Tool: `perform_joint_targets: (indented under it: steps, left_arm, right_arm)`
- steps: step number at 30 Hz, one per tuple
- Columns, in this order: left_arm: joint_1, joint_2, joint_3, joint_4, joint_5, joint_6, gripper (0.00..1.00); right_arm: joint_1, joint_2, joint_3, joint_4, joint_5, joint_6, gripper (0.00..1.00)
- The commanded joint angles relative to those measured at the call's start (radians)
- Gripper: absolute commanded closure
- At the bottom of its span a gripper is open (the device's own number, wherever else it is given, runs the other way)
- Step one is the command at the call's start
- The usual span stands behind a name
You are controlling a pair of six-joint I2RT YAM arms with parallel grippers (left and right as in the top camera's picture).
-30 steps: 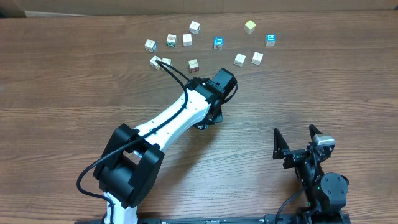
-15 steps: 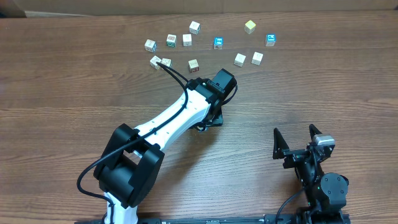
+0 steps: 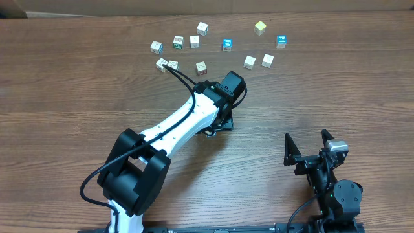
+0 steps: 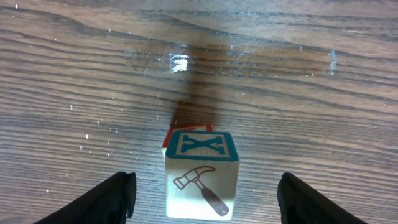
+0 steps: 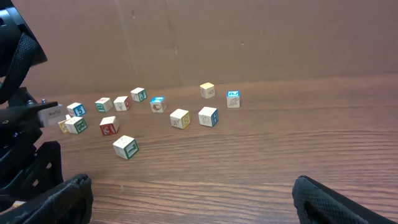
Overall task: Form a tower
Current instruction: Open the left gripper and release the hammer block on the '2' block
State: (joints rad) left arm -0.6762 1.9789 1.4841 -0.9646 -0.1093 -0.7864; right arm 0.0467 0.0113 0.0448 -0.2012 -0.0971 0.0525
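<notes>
Tower: you will find it in the left wrist view, standing on the worktop between the fingers of the left claw.
Top cube: its top face has a teal-framed X, and the pale side facing the camera shows a hammer.
Under the top cube: a red edge of another cube peeks out at the far side. You cannot tell from here how many cubes are stacked.
Left claw: spread apart and gripping nothing, with a clear gap between each finger and the top cube.
Left arm: in the overhead view your white-and-black arm reaches over the middle of the worktop, and its wrist hides the tower from above.
Loose cubes: about a dozen singles lie scattered on the far part of the worktop, beyond the left wrist.
Right claw: spread wide and empty, raised at the near right side, well apart from the tower and the loose cubes.
Backdrop: a cardboard wall stands behind the loose cubes.
</notes>
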Motion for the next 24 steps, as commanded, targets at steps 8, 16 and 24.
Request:
perform_joint_targets:
  steps: [8, 16, 24]
  left_arm:
    - [0.003, -0.021, -0.098, 0.125, -0.022, -0.015, 0.37]
    - [0.011, -0.021, -0.153, 0.207, -0.032, -0.024, 0.48]
    - [0.007, -0.021, -0.156, 0.215, -0.013, -0.022, 0.74]
  right_arm:
    - [0.005, -0.005, 0.022, -0.016, -0.001, 0.004, 0.0]
    - [0.005, -0.005, 0.022, -0.016, -0.001, 0.004, 0.0]
    - [0.005, -0.005, 0.022, -0.016, -0.001, 0.004, 0.0]
